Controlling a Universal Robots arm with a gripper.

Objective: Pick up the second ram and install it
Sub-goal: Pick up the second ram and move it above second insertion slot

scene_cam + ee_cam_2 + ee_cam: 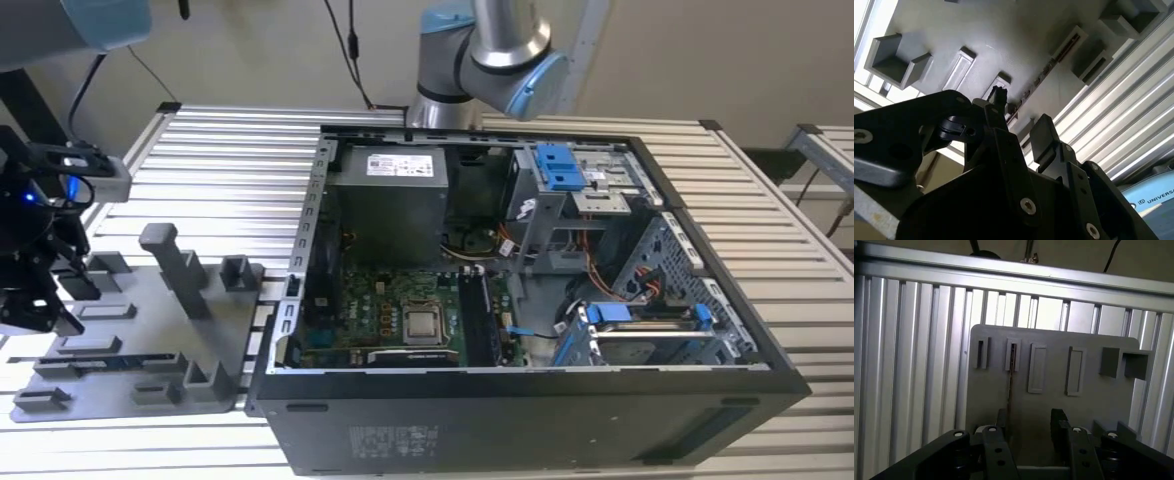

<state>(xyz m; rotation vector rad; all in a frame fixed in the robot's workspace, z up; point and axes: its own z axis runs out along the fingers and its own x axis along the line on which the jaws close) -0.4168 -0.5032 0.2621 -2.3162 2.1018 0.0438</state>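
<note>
Pincer (1030, 426) hangs part open, empty, above grey fixture plate (1094, 405). Second ram (1010, 380) stands on edge in plate slot, off to one side of jaw gap, not centred. Risk: descending jaw strikes board edge, or skewed grip tilts stick.

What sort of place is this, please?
Probably a robotics test bench for computer assembly: an open computer case on a slatted metal table, a grey fixture plate beside it, a robot arm behind.
</note>
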